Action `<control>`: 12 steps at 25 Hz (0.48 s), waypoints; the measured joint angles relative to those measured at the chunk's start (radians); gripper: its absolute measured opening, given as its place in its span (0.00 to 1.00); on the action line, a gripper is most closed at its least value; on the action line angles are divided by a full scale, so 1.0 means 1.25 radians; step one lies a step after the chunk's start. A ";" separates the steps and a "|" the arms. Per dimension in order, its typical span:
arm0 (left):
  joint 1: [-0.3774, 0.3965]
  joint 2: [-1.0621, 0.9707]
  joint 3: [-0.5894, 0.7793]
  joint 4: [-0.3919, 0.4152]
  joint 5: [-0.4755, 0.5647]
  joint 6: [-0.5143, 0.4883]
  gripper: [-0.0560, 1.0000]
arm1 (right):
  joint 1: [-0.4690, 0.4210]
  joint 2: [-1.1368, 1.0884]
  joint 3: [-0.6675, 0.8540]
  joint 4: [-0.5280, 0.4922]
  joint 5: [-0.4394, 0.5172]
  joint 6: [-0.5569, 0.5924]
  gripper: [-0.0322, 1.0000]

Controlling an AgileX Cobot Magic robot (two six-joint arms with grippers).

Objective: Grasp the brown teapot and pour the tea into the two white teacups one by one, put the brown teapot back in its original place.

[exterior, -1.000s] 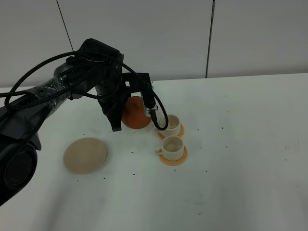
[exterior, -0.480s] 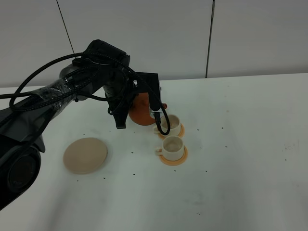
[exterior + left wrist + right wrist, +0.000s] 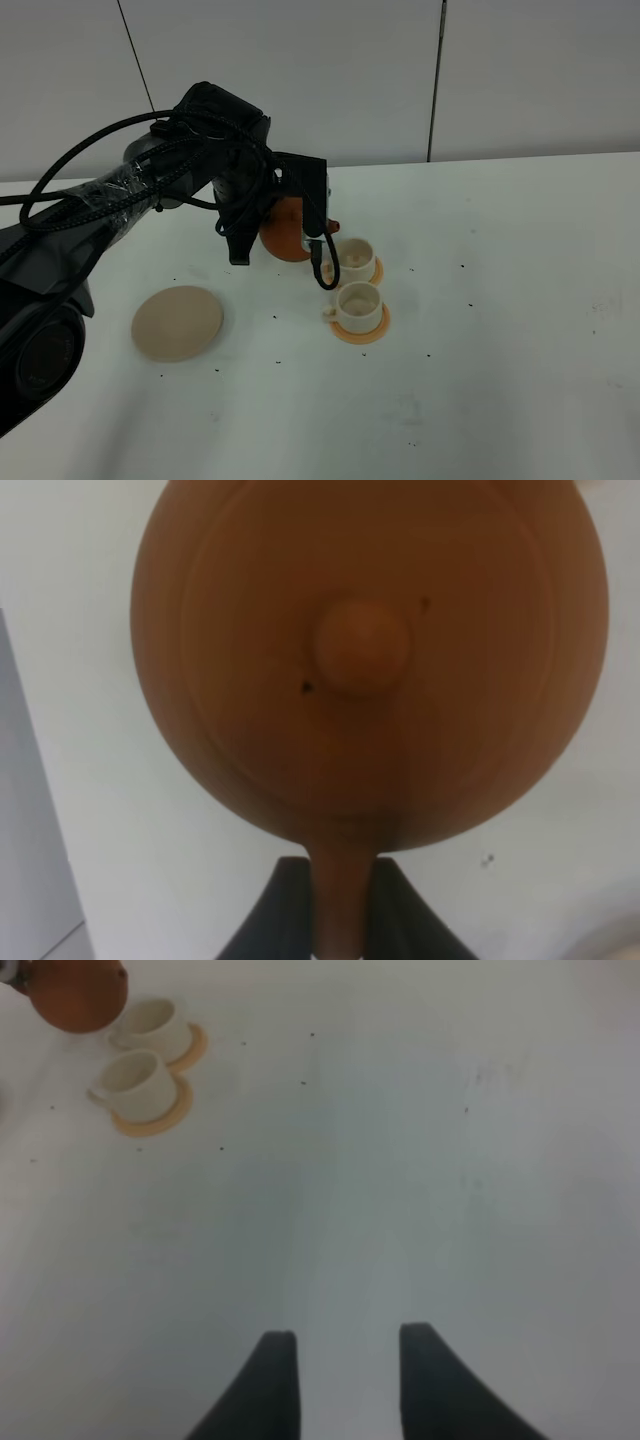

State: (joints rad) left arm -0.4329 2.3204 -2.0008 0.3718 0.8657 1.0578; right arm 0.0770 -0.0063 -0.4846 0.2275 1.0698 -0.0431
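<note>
My left gripper (image 3: 291,200) is shut on the loop handle of the brown teapot (image 3: 287,234), holding it off the table, tilted, with its spout toward the far one of the two white teacups (image 3: 357,260). The near teacup (image 3: 358,303) stands just in front of it, each on an orange coaster. In the left wrist view the teapot's lid and knob (image 3: 361,648) fill the frame, and the handle sits between the dark fingers (image 3: 268,912). The beige plate (image 3: 177,322) lies bare at the left. My right gripper (image 3: 345,1380) hangs open over bare table, far from the teapot (image 3: 76,996) and the cups (image 3: 131,1076).
The white table (image 3: 500,300) carries small dark specks. A grey panelled wall (image 3: 400,70) rises behind its far edge. Black cables loop off the left arm (image 3: 130,185) and hang down by the cups.
The left arm swung right and turned its wrist, carrying the teapot toward the far teacup and tilting it. In the last half second the pot dipped slightly lower.
</note>
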 joint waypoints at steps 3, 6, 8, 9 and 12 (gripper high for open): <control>-0.006 0.000 0.000 0.027 -0.001 0.008 0.22 | 0.000 0.000 0.000 0.000 0.000 0.000 0.26; -0.017 0.003 0.000 0.050 -0.014 0.010 0.22 | 0.000 0.000 0.000 0.000 0.000 0.000 0.26; -0.027 0.010 0.000 0.068 -0.021 0.010 0.22 | 0.000 0.000 0.000 0.000 0.000 0.000 0.26; -0.031 0.014 0.000 0.075 -0.023 0.010 0.22 | 0.000 0.000 0.000 0.000 0.000 0.000 0.26; -0.040 0.019 0.000 0.096 -0.024 0.012 0.22 | 0.000 0.000 0.000 0.001 0.000 0.000 0.26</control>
State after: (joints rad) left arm -0.4835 2.3447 -2.0008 0.4915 0.8352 1.0730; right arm 0.0770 -0.0063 -0.4846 0.2284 1.0698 -0.0431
